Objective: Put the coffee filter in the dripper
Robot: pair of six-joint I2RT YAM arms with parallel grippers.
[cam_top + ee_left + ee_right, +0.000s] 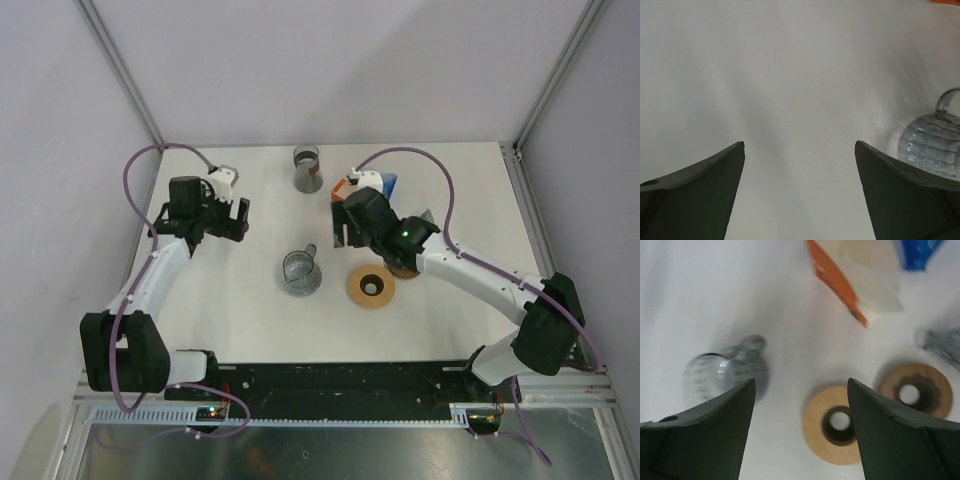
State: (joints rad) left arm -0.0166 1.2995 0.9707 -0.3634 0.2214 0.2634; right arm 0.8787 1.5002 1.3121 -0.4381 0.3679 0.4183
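One ribbed glass dripper (300, 272) with a handle stands near the middle of the desk (240, 320), a little toward the near edge. A second clear glass vessel (308, 168), brownish in its upper part, stands at the far edge, about midway along it. Two wooden rings lie right of the dripper. The paler ring (370, 288) is just beside the dripper, and the darker ring (915, 390) is just beyond that, partly under the right arm in the overhead view. The pale beige coffee filter (875, 270) lies against one orange-edged packet (837, 277) toward the far edge, right of centre. One blue item (917, 252) sits beside them. The filter is well apart from the dripper and not yet in it. At the right border of the right wrist view, one more clear object (942, 342) is cut off and too blurred to identify. The left fingers (236, 220) are spread wide over bare desk toward the left edge, with nothing between them. The right fingers (345, 228) are also spread wide and empty, hanging between the packet and the dripper.
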